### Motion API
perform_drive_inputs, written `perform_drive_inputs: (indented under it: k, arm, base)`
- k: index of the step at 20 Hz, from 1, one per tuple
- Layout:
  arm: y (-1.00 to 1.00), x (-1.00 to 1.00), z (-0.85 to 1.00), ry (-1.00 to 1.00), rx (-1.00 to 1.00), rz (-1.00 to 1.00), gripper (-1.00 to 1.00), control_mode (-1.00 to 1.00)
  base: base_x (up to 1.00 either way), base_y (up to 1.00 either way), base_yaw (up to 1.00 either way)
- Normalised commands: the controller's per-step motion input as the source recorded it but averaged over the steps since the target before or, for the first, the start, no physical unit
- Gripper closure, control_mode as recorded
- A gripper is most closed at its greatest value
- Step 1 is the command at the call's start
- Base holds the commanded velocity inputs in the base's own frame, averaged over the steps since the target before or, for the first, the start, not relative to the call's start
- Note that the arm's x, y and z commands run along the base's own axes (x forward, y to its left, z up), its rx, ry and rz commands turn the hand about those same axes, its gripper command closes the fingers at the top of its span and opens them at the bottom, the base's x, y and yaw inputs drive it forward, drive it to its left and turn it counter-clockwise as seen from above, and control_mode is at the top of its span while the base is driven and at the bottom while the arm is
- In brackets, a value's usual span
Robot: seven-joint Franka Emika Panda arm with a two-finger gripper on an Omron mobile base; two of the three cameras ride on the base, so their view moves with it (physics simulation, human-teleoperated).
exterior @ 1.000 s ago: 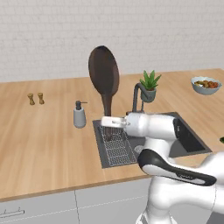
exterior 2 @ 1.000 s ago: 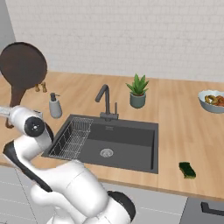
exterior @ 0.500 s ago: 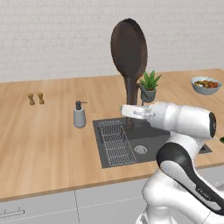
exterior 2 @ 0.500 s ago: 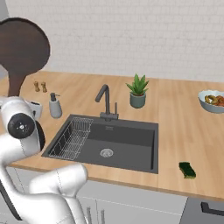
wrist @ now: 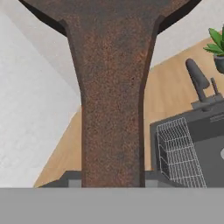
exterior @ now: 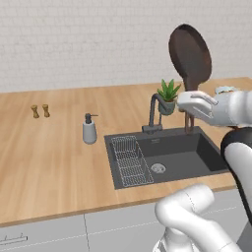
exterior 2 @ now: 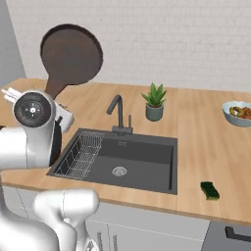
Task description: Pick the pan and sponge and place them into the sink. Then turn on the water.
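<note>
Pan [exterior: 190,53] held upright in the air on the near side of the sink [exterior: 170,156], its long handle clamped in the hand [exterior: 189,111], disc uppermost. In the hand view the handle runs from 6 o'clock up to the disc at 12 o'clock, with the wire rack [wrist: 179,154] and tap [wrist: 199,83] at 3 o'clock. Sponge [exterior 2: 210,190] lies on the bench [exterior: 44,157] at 4 o'clock of the basin in the right base view, well apart from the arm. Step in hand, as judged: carrying the pan to the sink. Next move calls for lowering and tilting the pan into the basin, clear of tap and potted plant [exterior: 168,96], before release.
</note>
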Motion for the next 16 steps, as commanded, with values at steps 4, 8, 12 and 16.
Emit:
perform_drive_inputs:
  k: [4, 8, 12, 16]
  arm:
    - [-0.86, -0.29, 0.00, 0.32, -0.07, -0.24, 1.00, -1.00]
    - [-0.92, -0.26, 0.00, 0.34, -0.09, -0.23, 1.00, -1.00]
    - [-0.97, -0.04, -0.07, 0.41, -0.09, -0.23, 1.00, -1.00]
    - [-0.77, 0.17, -0.48, 0.25, -0.13, -0.11, 1.00, -1.00]
  base:
    - [0.00, 0.00, 0.00]
    - [0.00, 0.00, 0.00]
    - [0.00, 0.00, 0.00]
    - [0.00, 0.00, 0.00]
